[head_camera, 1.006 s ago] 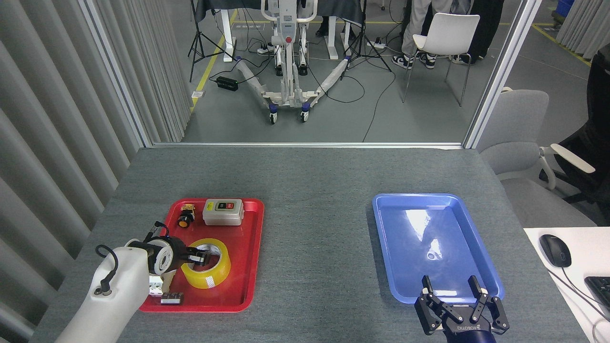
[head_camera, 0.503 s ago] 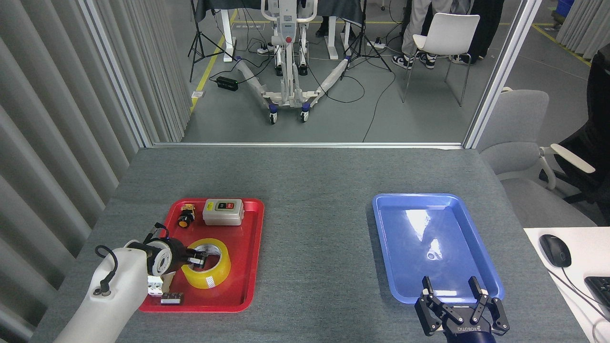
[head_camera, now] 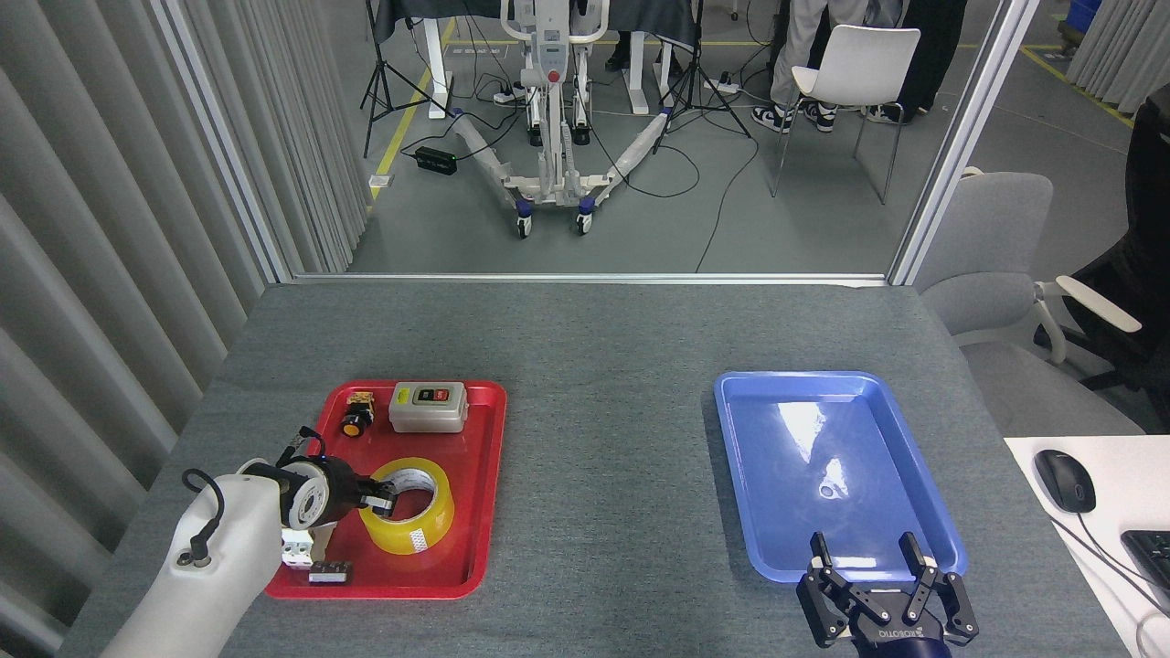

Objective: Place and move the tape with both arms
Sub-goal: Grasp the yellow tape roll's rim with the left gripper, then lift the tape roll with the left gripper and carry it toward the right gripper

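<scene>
Your left gripper [head_camera: 382, 498] is clamped on the near-left wall of the tape [head_camera: 408, 506], one finger inside the core, the other outside. Tape sits in the red tray [head_camera: 475, 493], looks tilted; can't tell if it's clear of the floor. Your right gripper [head_camera: 864, 554] hangs with fingers spread, holding nothing, at the blue tray's [head_camera: 731, 429] near edge.

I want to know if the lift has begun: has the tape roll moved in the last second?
Yes. The tape has shifted slightly right, toward the red tray's right rim, and looks tilted, with the left gripper gripping its wall.
</scene>
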Robot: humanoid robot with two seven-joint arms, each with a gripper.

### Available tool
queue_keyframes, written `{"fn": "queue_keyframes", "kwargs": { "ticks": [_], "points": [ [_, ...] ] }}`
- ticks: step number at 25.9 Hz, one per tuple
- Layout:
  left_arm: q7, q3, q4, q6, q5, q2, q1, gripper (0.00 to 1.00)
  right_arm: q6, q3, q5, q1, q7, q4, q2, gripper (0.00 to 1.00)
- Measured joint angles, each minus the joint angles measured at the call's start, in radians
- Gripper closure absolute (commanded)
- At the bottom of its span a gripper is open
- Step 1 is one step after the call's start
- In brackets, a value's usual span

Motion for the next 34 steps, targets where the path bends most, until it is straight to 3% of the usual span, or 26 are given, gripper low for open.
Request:
{"fn": "queue_keyframes", "kwargs": {
  "ticks": [6, 22, 34],
  "points": [
    [0.001, 0.0, 0.0, -0.009, 0.0, 0.002, 0.0, 0.85, 0.0, -0.002, -0.001, 0.001, 0.0, 0.001, -0.002, 0.0],
    [0.003, 0.013, -0.016, -0.047, 0.002, 0.021, -0.005, 0.87, 0.003, -0.011, -0.004, 0.001, 0.0, 0.008, 0.005, 0.0],
    [0.004, 0.154, -0.12, -0.032, 0.075, 0.03, 0.008, 0.9, 0.0, -0.034, -0.009, -0.004, -0.001, 0.007, 0.007, 0.0]
  ]
}}
